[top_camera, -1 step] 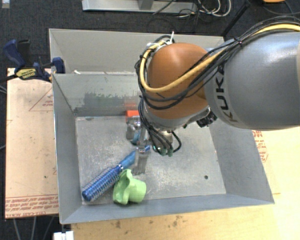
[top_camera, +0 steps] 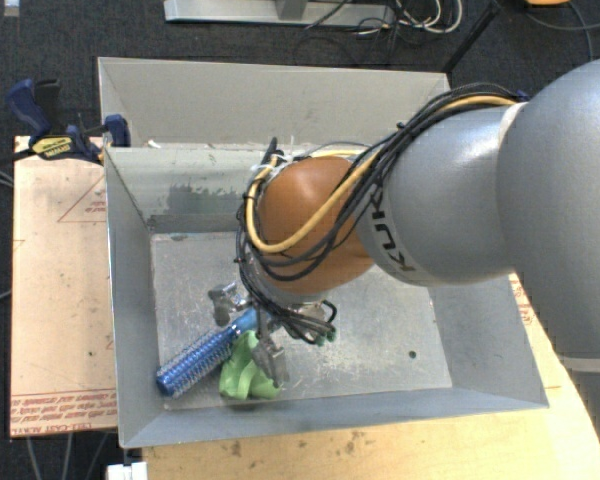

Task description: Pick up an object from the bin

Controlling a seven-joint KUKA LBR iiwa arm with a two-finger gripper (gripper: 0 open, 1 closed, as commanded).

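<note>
My gripper (top_camera: 247, 330) hangs low in the front left part of the bin, under the orange cover, and stands open. One finger (top_camera: 224, 301) is on the far side and the other finger (top_camera: 272, 362) on the near side of the upper end of a blue, knobbly rod-shaped brush (top_camera: 202, 360). The brush lies slanting towards the bin's front left corner. A crumpled green soft thing (top_camera: 242, 376) lies right beside the brush, and the near finger rests against it.
A small green and dark bit (top_camera: 320, 334) shows just right of the gripper. The big grey arm covers the bin's right and back. Bare bin floor lies at the left and at the front right.
</note>
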